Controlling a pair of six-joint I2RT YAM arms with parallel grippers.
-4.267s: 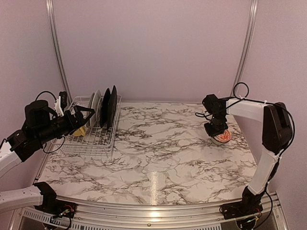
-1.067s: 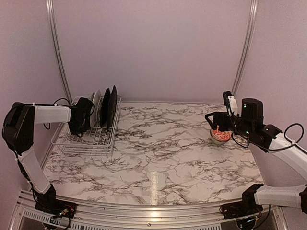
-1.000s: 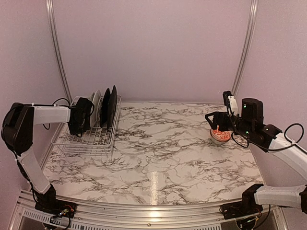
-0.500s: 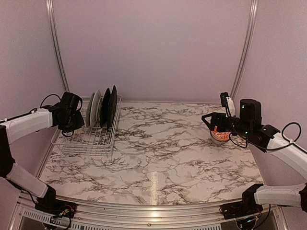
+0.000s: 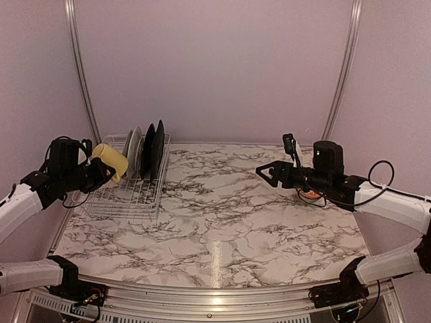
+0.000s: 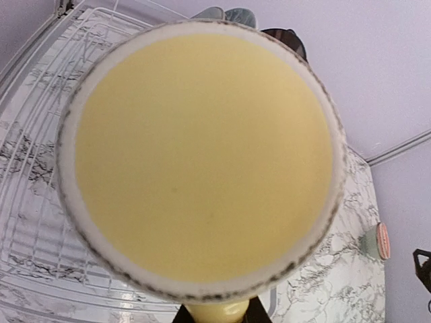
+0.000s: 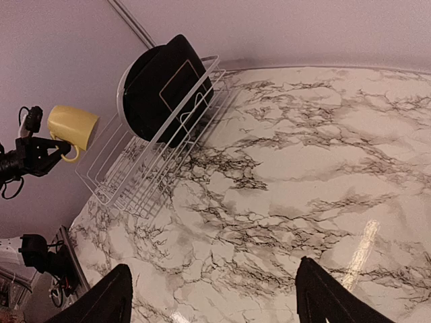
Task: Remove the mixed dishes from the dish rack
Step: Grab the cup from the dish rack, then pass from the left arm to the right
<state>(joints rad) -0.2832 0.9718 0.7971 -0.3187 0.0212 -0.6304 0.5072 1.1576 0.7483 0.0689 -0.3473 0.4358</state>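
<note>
Marble counter (image 5: 222, 222) bears the rack (image 5: 128, 195) at nine o'clock, the left tool (image 5: 100, 173) pinching the mug (image 5: 113, 159) clear above it for unloading, the right tool (image 5: 266, 172) spread.

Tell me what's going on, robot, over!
Left gripper shut on yellow mug, held above dish rack. Right gripper open, empty. Black plates upright in rack. Nothing blocking.

White marble-patterned table (image 5: 222, 222) carries the dish rack (image 5: 128, 198) at its far left corner. A small red-and-white patterned bowl (image 6: 376, 242) stands near the right edge, well apart from it.
</note>
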